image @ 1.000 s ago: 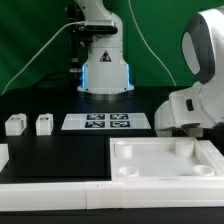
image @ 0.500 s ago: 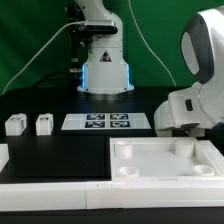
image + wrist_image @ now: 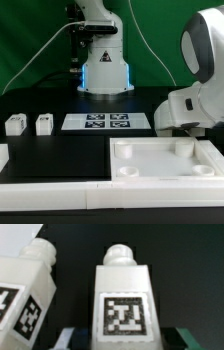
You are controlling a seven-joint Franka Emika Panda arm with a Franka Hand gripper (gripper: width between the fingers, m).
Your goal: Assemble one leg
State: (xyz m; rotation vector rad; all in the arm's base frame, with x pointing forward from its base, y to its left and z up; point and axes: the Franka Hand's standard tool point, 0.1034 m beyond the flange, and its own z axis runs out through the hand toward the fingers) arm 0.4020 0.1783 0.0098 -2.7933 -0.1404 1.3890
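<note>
In the wrist view a white leg [image 3: 122, 286] with a black-and-white tag and a round peg on its end lies on the black table between my fingers. My gripper [image 3: 128, 341] is closed on the leg, and its fingertips [image 3: 70, 339] hold the leg at each side. A second tagged leg [image 3: 25, 297] lies close beside it. In the exterior view the arm's white wrist [image 3: 190, 105] hangs low at the right; the fingers and these two legs are hidden behind it. Two more small legs [image 3: 15, 124] [image 3: 43, 124] stand at the left.
The marker board [image 3: 108, 122] lies at the table's middle, in front of the robot base [image 3: 105, 70]. A large flat white tray-like piece [image 3: 205, 152] with round corner sockets lies at the front right. A white strip [image 3: 50, 185] runs along the front edge.
</note>
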